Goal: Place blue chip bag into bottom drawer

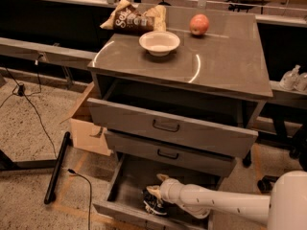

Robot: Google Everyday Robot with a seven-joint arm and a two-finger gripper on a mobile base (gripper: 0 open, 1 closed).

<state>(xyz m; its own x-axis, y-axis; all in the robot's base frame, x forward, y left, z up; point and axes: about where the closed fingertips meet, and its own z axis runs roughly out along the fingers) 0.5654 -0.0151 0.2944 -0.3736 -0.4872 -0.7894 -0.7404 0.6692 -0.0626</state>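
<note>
The pincer (157,186) sits low inside the open bottom drawer (132,181); it is apart. The blue chip bag (154,204) lies in that drawer, just at its 6 o'clock. Up at 12 o'clock, the table (225,66) carries a bowl (159,42) and an apple (199,24).

Open bottom drawer (128,182), gripper (157,186) inside it — right by blue chip bag (154,205) on drawer floor

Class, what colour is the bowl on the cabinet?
White bowl, camera view; pincer in bottom drawer.
</note>
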